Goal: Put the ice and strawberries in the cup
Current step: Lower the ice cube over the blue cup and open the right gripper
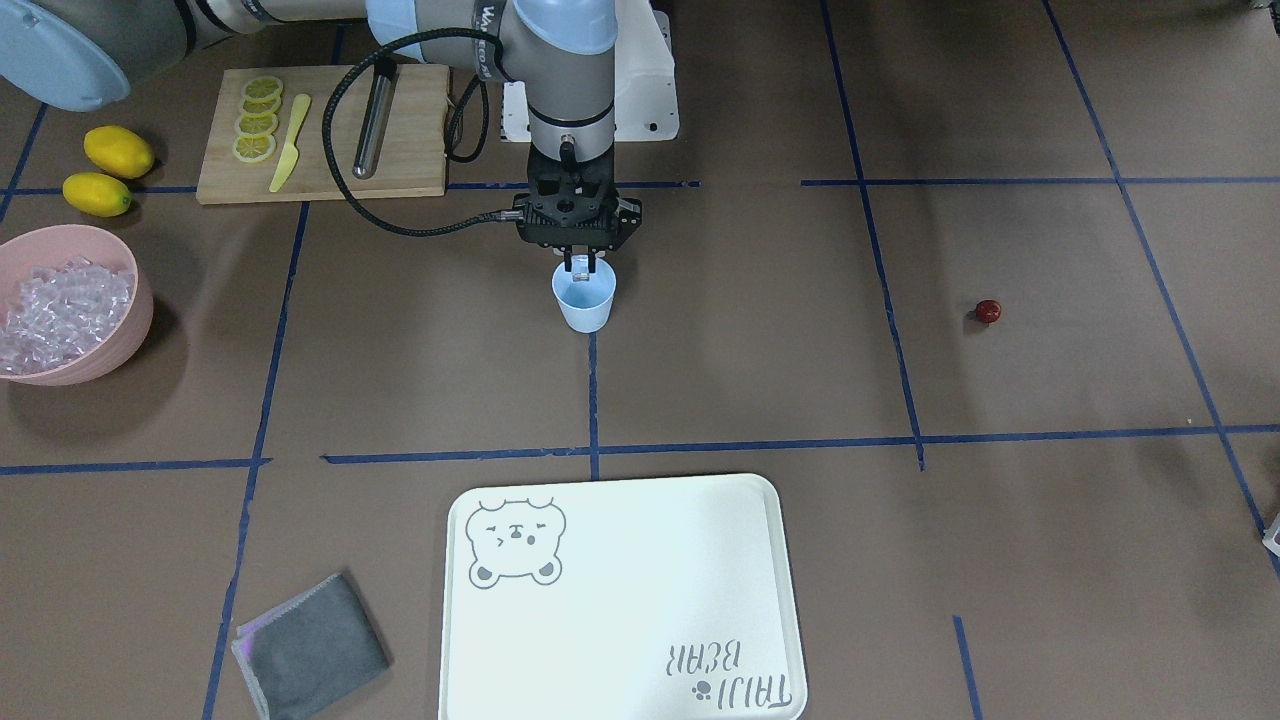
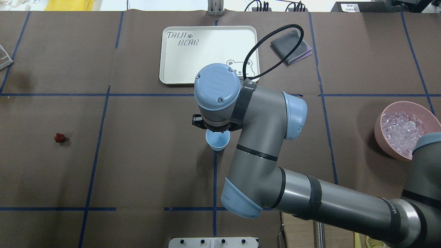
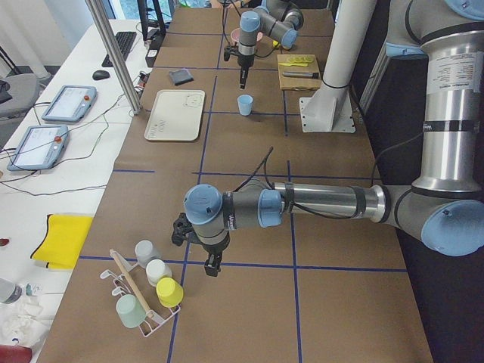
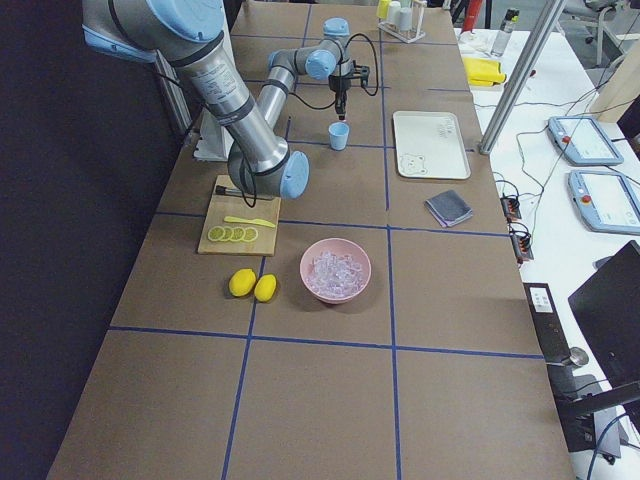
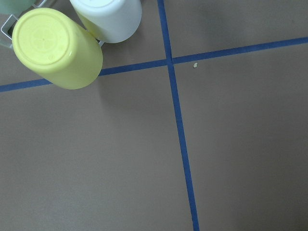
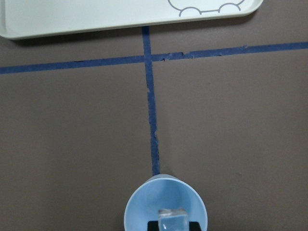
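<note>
The pale-blue cup (image 1: 584, 303) stands upright at the table's middle, also seen from overhead (image 2: 217, 141). Just above its mouth hangs my right gripper (image 1: 580, 266), shut on one clear ice cube (image 6: 173, 221); the right wrist view shows the cube over the cup (image 6: 144, 207). More ice (image 1: 62, 308) fills the pink bowl (image 1: 130, 335). The single dark-red strawberry (image 1: 988, 311) (image 2: 59, 137) lies alone on the table, far from the cup. My left gripper (image 3: 212, 266) shows only in the exterior left view, low over the table by a cup rack; I cannot tell its state.
A cream tray (image 1: 760, 600) lies beyond the cup, a grey cloth (image 1: 310, 650) beside it. A cutting board (image 1: 410, 165) holds lemon slices, a yellow knife and a metal rod; two lemons (image 1: 108, 170) lie nearby. Upturned cups (image 5: 57, 48) sit on a rack under my left wrist.
</note>
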